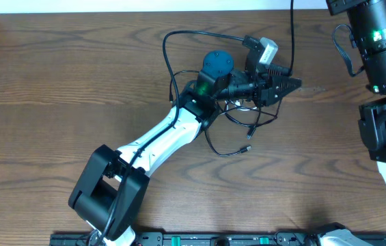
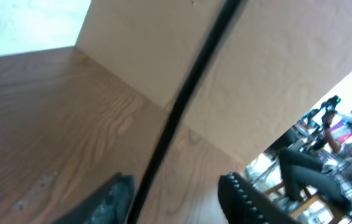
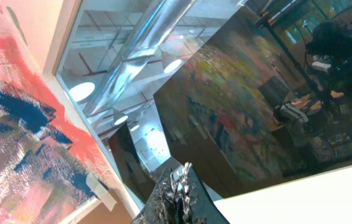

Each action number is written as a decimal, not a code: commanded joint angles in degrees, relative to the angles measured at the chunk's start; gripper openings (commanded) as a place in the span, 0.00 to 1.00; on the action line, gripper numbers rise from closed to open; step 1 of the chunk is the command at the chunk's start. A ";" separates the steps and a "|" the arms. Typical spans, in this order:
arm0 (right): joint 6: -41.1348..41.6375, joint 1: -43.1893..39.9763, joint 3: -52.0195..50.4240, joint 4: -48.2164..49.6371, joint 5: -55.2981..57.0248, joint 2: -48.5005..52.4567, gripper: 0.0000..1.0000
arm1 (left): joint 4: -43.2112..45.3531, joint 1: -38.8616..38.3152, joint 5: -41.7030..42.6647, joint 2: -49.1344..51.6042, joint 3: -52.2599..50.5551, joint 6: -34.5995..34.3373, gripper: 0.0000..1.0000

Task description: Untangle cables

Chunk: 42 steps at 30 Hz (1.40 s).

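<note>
Found the left gripper (image 2: 176, 186) open, fingers (image 2: 110, 200) parted. Observed one thin black cord (image 2: 177, 115) running straight between them, nearer one finger; could not confirm contact. Counted, just behind and beneath that gripper, one tangle of black cables (image 1: 228, 117) in overlapping loops, with two small plug ends (image 1: 249, 135) showing. Traced one wide loop (image 1: 179, 37) farther back, beside the wrist. Found the right gripper (image 3: 180, 186) closed, fingertips together, well apart from the tangle.
</note>
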 commanded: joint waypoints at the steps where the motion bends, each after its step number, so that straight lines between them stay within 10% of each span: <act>1: 0.63 -0.39 0.35 -0.07 -0.35 -0.17 0.01 | 0.24 0.17 0.37 -0.52 0.44 0.48 0.36; 7: 0.61 -0.46 0.35 -0.02 0.13 -0.17 0.01 | 0.24 0.17 0.35 -0.52 0.44 0.48 0.08; 13: -5.01 -1.40 0.35 -2.89 7.19 -0.26 0.04 | 0.02 1.77 0.35 -0.52 0.44 -0.70 0.08; 21: -4.94 -7.41 0.35 -17.68 18.56 -0.07 0.41 | 6.84 8.15 2.69 -0.87 0.52 -12.07 0.07; 25: -4.94 -9.92 0.35 -25.86 18.56 0.37 0.82 | 16.96 9.97 3.32 -1.95 0.76 -20.87 0.08; 30: -5.01 -11.10 0.33 -38.27 18.27 1.49 0.97 | 27.36 11.15 1.22 -4.68 0.96 -28.94 0.07; 42: -15.37 -10.78 0.33 -49.53 -10.71 15.28 0.99 | 27.32 13.16 -9.01 -14.80 1.46 -23.96 0.07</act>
